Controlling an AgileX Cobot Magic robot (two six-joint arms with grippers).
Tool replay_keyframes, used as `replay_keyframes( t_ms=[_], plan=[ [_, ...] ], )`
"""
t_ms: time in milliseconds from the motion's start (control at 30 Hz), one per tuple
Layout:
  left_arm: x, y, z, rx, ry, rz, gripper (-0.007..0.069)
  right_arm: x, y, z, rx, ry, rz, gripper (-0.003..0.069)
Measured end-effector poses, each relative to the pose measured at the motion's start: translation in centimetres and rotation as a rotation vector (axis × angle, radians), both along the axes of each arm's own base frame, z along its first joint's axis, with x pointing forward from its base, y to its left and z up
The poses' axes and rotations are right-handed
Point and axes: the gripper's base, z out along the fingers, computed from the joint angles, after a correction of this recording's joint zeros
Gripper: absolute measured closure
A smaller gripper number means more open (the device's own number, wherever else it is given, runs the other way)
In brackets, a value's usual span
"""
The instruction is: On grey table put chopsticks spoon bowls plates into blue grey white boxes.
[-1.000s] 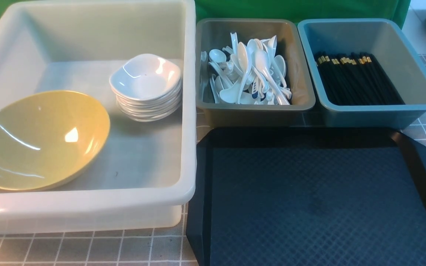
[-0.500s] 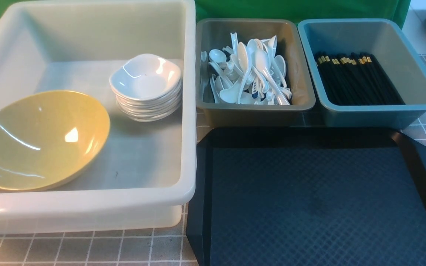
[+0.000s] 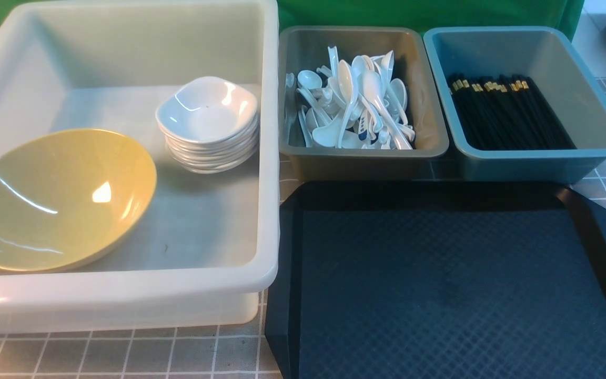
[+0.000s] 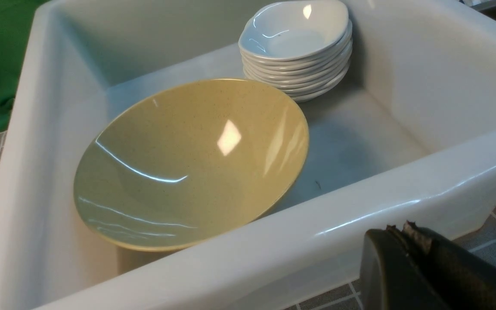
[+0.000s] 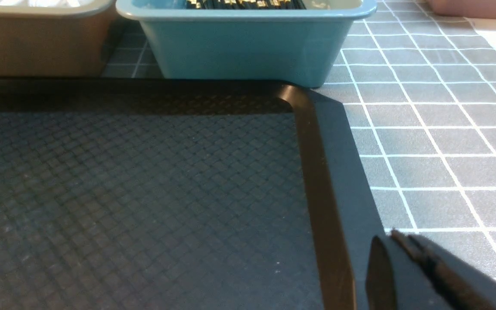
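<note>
The yellow bowl (image 3: 56, 197) leans inside the big white tub (image 3: 269, 158), beside a stack of white plates (image 3: 208, 123); both also show in the left wrist view, bowl (image 4: 192, 163) and plates (image 4: 297, 45). White spoons (image 3: 353, 105) fill the grey bin (image 3: 361, 155). Black chopsticks (image 3: 508, 110) lie in the blue bin (image 3: 539, 158). My left gripper (image 4: 401, 230) is shut and empty, low outside the tub's near wall (image 4: 317, 241). My right gripper (image 5: 398, 237) is shut and empty, above the grey table (image 5: 437, 142) beside the tray's right rim.
A black tray (image 3: 440, 284) with a diamond-textured mat lies in front of the grey and blue bins, bare. It also shows in the right wrist view (image 5: 136, 189). A green cloth (image 3: 429, 13) hangs behind the bins.
</note>
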Motion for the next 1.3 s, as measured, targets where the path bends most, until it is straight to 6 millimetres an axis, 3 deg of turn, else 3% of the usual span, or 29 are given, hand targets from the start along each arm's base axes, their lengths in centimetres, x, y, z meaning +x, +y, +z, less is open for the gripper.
replay_keyframes(
  t_ms=[267, 400, 467, 567, 633, 900, 1300],
  plan=[
    [0.3, -0.1, -0.6, -0.024, -0.004, -0.004, 0.0636, 0.0, 0.0, 0.0, 0.000, 0.000, 0.000, 0.0657],
    [1.3, 0.0, -1.5, -0.058, -0.112, 0.024, 0.0636, 0.0, 0.0, 0.0, 0.000, 0.001, 0.000, 0.0655],
    [2.2, 0.5, -3.0, -0.086, -0.260, 0.106, 0.0636, 0.0, 0.0, 0.0, 0.000, 0.001, 0.000, 0.0652],
    [2.6, 1.2, -5.8, -0.128, -0.345, 0.219, 0.0636, 0.0, 0.0, 0.0, -0.001, 0.001, -0.001, 0.0648],
    [2.6, 1.5, -7.6, -0.147, -0.336, 0.275, 0.0636, 0.0, 0.0, 0.0, -0.001, 0.001, -0.001, 0.0645],
    [2.5, 1.2, -9.8, -0.143, -0.146, 0.239, 0.0636, 0.0, 0.0, 0.0, -0.001, 0.002, -0.001, 0.0642],
    [2.4, 1.1, -10.1, -0.075, -0.113, 0.199, 0.0636, 0.0, 0.0, 0.0, -0.001, 0.002, -0.001, 0.0638]
  ],
)
